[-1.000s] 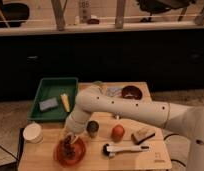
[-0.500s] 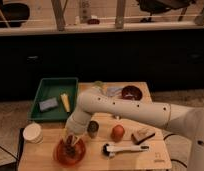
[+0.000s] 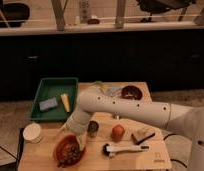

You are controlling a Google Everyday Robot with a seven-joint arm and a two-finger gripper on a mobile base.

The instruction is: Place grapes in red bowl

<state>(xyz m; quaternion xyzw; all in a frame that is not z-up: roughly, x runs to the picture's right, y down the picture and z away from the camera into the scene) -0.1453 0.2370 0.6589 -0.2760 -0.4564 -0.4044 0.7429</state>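
The grapes (image 3: pixel 71 155) lie inside the red bowl (image 3: pixel 57 148); the gripper (image 3: pixel 78 139) hangs just above that bowl, open and empty, so only withdrawal appears outstanding.

The gripper (image 3: pixel 73 137) hangs over the grapes (image 3: pixel 70 154) lying in the bowl (image 3: pixel 58 149).

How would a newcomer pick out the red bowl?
On the wooden table, look at the near-left corner, below the green tray. The red bowl sits under the gripper, holding dark grapes; it is wider and brighter than the maroon bowl at the back.
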